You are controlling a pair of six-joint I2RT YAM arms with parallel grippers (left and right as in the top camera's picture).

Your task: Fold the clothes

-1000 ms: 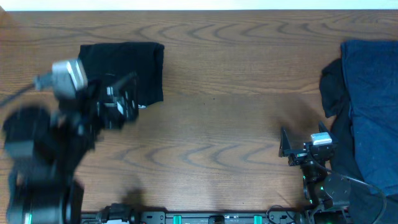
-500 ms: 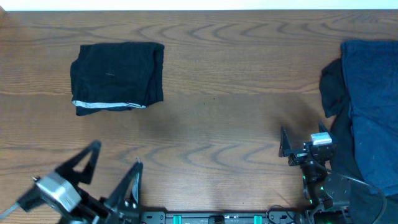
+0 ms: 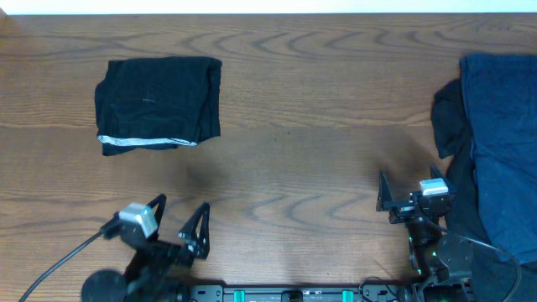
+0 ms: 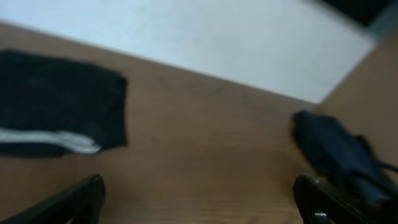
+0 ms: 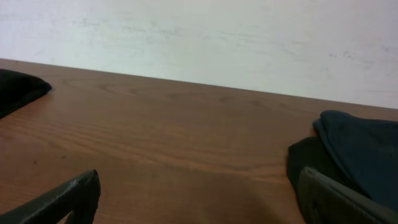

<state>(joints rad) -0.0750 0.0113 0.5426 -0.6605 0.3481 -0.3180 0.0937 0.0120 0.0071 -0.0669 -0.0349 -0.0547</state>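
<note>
Clothes: 3 pieces in all, 2 black and 1 navy, namely 1 folded black garment by itself on the left, 1 navy-blue garment at the right edge and 1 second black garment sticking out at the navy one's left side; can't tell if more lie under that pile. Grippers: 2, the left gripper and the right gripper, 2 fingers each, 4 fingers total. Also 1 table and 1 cable visible at the left arm
</note>
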